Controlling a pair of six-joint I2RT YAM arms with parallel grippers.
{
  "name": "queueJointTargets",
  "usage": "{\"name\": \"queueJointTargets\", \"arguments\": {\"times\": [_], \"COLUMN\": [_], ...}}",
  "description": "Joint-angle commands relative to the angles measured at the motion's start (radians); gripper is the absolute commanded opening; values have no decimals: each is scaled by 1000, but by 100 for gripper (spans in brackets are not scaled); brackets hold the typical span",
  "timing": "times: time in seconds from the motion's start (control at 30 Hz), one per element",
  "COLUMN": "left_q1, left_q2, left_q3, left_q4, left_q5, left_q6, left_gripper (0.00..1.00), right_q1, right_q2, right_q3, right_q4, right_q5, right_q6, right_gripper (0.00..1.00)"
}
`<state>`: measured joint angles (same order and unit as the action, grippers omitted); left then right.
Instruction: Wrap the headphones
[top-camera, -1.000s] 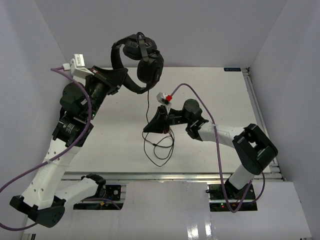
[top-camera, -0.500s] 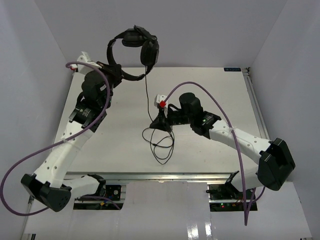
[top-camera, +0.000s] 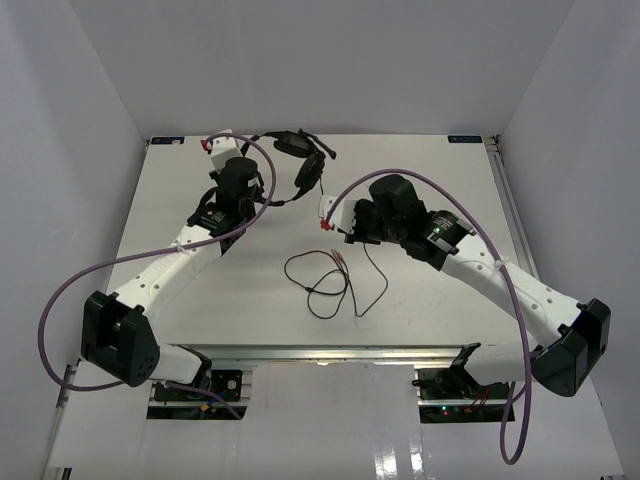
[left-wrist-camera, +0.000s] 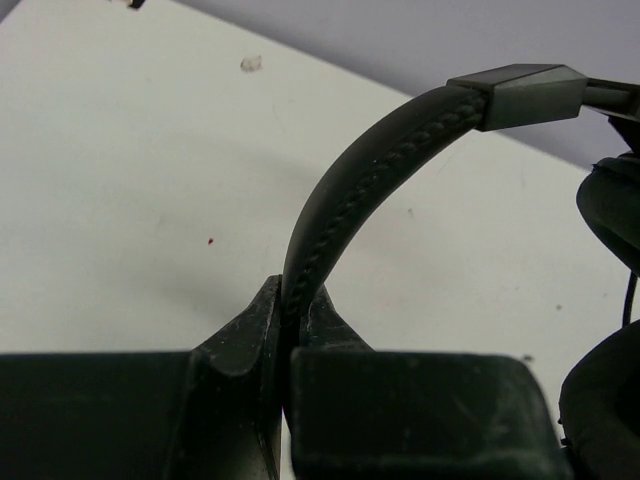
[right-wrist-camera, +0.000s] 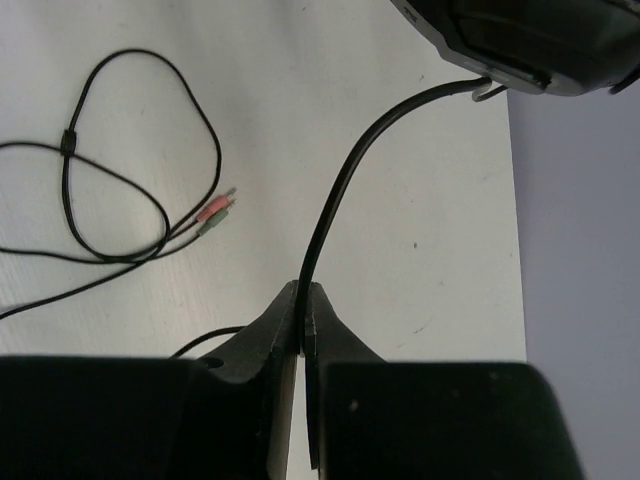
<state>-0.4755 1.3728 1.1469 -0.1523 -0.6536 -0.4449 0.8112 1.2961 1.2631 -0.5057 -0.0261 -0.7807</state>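
Near the white worktop's (top-camera: 450, 165) far edge, the left gripper (left-wrist-camera: 288, 312) clamps the headband (left-wrist-camera: 345, 185) of the black over-ear headphones (top-camera: 311, 172). The right gripper (right-wrist-camera: 303, 300) pinches their thin black cord (right-wrist-camera: 335, 190). The wrist views crop the earcups (right-wrist-camera: 520, 35).

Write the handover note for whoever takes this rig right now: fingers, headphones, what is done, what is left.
The left gripper is shut on the headband of the headphones, near the table's far edge.
The right gripper is shut on the cord, close to where it leaves an earcup.
The rest of the cord lies in loose loops on the table, plugs free.
Done: both grasps.
Left: all the wrapping; no turn of cord around the headphones shows.
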Motion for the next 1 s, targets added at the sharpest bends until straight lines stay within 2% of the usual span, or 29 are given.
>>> {"name": "queueJointTargets", "arguments": {"times": [0.0,0.2,0.37,0.47,0.6,0.73,0.83,0.97], "left_q1": [-2,-2,-2,-2,-13,-42,-78,-111], "left_q2": [-30,-66,-56,5,117,206,262,308], "left_q3": [6,36,56,76,142,198,223,206], "left_q4": [62,24,-6,-13,-47,-50,-49,-39], "left_q5": [20,60,99,110,92,63,51,104], "left_q6": [-45,-169,-385,-481,-597,-586,-527,-416], "left_gripper": [0,0,0,0,0,0,0,0], "right_q1": [24,25,40,89,159,181,183,161], "right_q2": [-15,-52,-23,27,52,41,20,0], "right_q3": [-18,-100,-67,-14,-6,-15,-17,22], "right_q4": [-106,-121,-147,-153,-109,-56,-1,30], "right_q5": [18,37,-13,47,215,316,431,477], "right_q6": [-138,-180,-190,-197,-250,-301,-358,-386], "right_gripper": [8,8,8,8,8,8,8,10]}}
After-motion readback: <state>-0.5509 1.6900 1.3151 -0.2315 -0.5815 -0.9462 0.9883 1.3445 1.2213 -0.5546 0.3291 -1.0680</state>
